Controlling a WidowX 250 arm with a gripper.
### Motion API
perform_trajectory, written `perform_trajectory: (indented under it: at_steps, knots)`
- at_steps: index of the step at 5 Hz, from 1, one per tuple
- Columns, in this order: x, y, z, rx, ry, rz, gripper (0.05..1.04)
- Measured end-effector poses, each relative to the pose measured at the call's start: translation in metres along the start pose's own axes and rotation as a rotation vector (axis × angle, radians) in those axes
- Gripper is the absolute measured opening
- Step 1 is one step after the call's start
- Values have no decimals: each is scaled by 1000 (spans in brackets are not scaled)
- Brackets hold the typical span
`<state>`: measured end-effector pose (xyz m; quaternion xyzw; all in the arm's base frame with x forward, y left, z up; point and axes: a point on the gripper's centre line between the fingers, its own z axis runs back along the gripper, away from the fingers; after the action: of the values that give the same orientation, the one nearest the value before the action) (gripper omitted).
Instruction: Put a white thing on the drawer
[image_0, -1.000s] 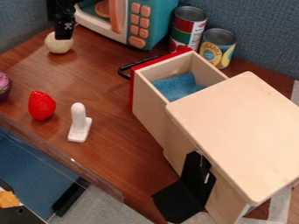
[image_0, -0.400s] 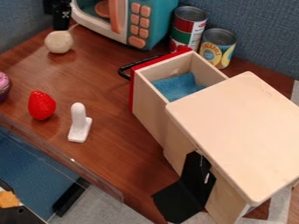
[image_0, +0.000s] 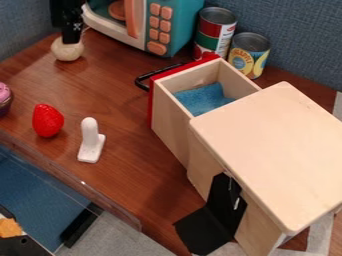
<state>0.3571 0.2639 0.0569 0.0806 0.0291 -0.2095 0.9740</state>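
Note:
At the upper left, the black gripper (image_0: 71, 34) hangs down just over a round off-white ball (image_0: 67, 50), its lower end overlapping the ball's top. Whether it touches the ball I cannot tell. A second white thing (image_0: 91, 142), an upright rounded post on a flat foot, stands on the table left of centre. The wooden drawer (image_0: 175, 133) is pulled out of its box, with a red front, a black handle and blue cloth inside. The box's flat wooden top (image_0: 270, 150) covers the right side.
A toy microwave (image_0: 157, 22) stands at the back beside two cans (image_0: 250, 54). On the left of the brown table (image_0: 127, 165) are a red strawberry-like toy (image_0: 47, 120) and a cupcake (image_0: 4, 99). A clear plastic edge (image_0: 67, 182) runs along the lower left.
The gripper first rose a little off the ball, then came back down over it. Nothing else has moved.

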Motion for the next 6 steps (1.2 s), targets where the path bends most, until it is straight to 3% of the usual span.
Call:
perform_trajectory:
  at_steps: [2, 4, 5, 6]
  knots:
    - [1, 1, -13, 27, -1, 5, 1000]
    - [2, 0, -22, 24, 26, 21, 984]
    - [2, -3, -33, -6, 52, 42, 909]
    - [3, -3, -33, -9, 46, 57, 824]
